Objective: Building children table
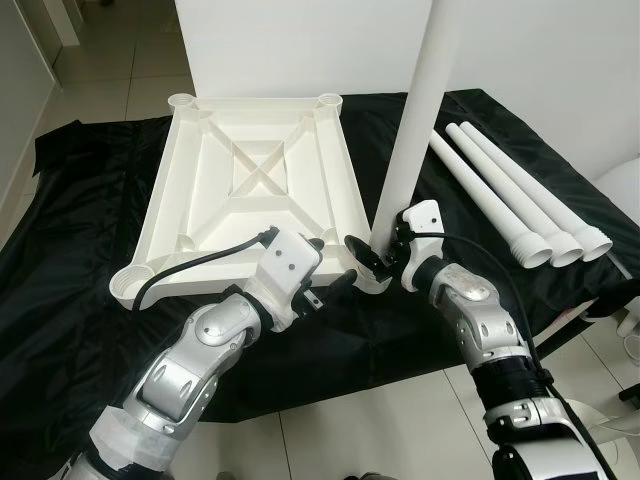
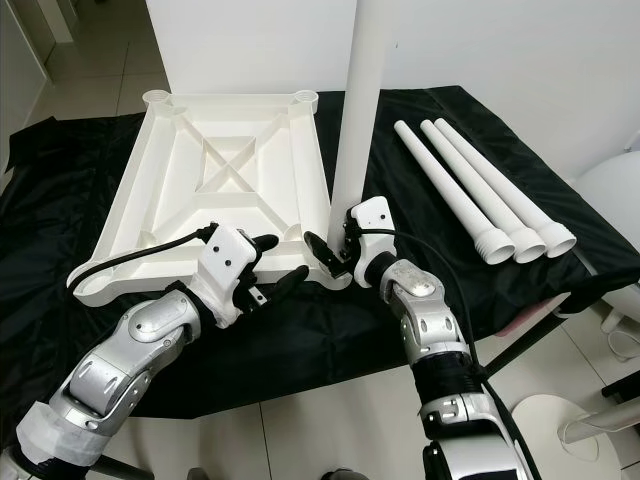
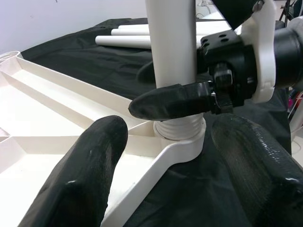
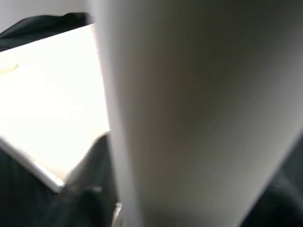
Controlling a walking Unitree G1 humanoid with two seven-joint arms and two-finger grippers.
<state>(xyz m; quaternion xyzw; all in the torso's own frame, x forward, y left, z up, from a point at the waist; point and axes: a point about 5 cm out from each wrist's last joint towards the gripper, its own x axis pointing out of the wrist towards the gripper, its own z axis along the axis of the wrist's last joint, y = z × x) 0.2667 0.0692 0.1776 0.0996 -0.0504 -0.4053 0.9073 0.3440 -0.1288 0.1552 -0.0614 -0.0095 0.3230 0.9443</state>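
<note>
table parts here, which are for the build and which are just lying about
For the build:
upside-down tabletop
upright leg in its corner socket, gripped by right hand
three spare legs
left hand, open beside the socket

Lying about:
black cloth
white chair

A black cloth (image 1: 90,210) covers the table that holds everything. The cloth has many wrinkles and hangs over the near edge, above a floor of pale tiles (image 1: 390,420). On the cloth lies a white tabletop (image 1: 250,165), turned upside down so its ribs and a big X in the middle face up. It has a round socket at each of its 4 corners. To the right of it, well apart, 3 white legs (image 1: 500,190) lie flat on the cloth, side by side and touching, with their ridged ends toward the near edge. A white wall (image 1: 540,50) stands behind the table.
</note>
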